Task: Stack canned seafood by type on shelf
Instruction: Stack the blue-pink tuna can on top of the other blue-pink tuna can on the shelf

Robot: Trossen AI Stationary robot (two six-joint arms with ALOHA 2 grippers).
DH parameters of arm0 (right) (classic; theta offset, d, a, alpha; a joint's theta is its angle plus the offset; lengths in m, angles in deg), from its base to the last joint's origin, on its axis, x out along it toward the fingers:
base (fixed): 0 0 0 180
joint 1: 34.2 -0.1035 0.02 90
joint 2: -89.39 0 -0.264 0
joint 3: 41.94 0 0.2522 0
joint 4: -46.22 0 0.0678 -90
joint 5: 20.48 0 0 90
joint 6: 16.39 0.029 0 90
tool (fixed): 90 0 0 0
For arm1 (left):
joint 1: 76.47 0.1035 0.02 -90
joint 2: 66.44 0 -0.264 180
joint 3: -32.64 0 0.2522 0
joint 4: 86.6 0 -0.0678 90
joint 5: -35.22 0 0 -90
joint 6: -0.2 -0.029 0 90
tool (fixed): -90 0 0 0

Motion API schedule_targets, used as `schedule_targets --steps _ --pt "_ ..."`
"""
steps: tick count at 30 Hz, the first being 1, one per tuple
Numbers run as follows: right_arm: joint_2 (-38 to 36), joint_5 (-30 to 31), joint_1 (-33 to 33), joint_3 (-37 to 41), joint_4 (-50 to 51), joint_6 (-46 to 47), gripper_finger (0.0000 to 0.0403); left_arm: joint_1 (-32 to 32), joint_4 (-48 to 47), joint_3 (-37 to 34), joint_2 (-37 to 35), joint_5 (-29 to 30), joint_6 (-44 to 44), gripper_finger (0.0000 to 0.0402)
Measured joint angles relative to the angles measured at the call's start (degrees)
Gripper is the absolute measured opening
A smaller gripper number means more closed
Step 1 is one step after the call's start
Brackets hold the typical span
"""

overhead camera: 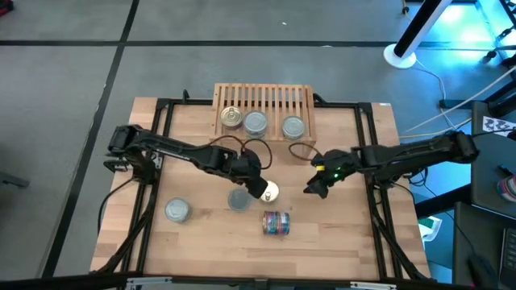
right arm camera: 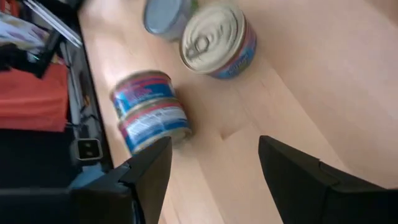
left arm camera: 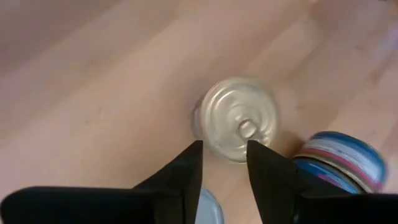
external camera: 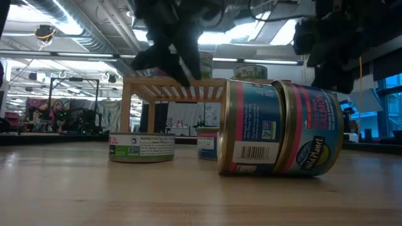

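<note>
The shelf (overhead camera: 262,103) stands at the table's far middle with three tins (overhead camera: 255,122) on its slats. On the table, a gold-lidded tin (left arm camera: 239,118) stands upright beside a grey tin (overhead camera: 239,198). Two multicoloured tins (overhead camera: 276,223) lie on their sides end to end, nearer the front. A silver tin (overhead camera: 177,210) stands at the near left. My left gripper (left arm camera: 225,158) hangs open in the air over the gold-lidded tin, clear of it. To the right of that tin, my right gripper (right arm camera: 214,168) is part open above bare table.
A black frame rail (overhead camera: 379,201) runs along each side of the wooden table. In the low view the multicoloured tins (external camera: 279,129) lie close to the camera and hide part of the shelf (external camera: 176,88). Bare wood lies between the shelf and the loose tins.
</note>
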Motion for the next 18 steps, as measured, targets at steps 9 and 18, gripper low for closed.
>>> schedule_targets --steps 9,18 --pt "9.6 0.0 -1.6 0.0 -7.2 -0.3 0.0244 -0.1 0.6 0.0 4.1 -3.4 6.2 0.0103" --pt "15.8 -0.9 -1.6 0.0 -14.2 -1.0 0.0244 -0.1 4.1 -0.1 8.5 -6.3 8.2 0.0080"
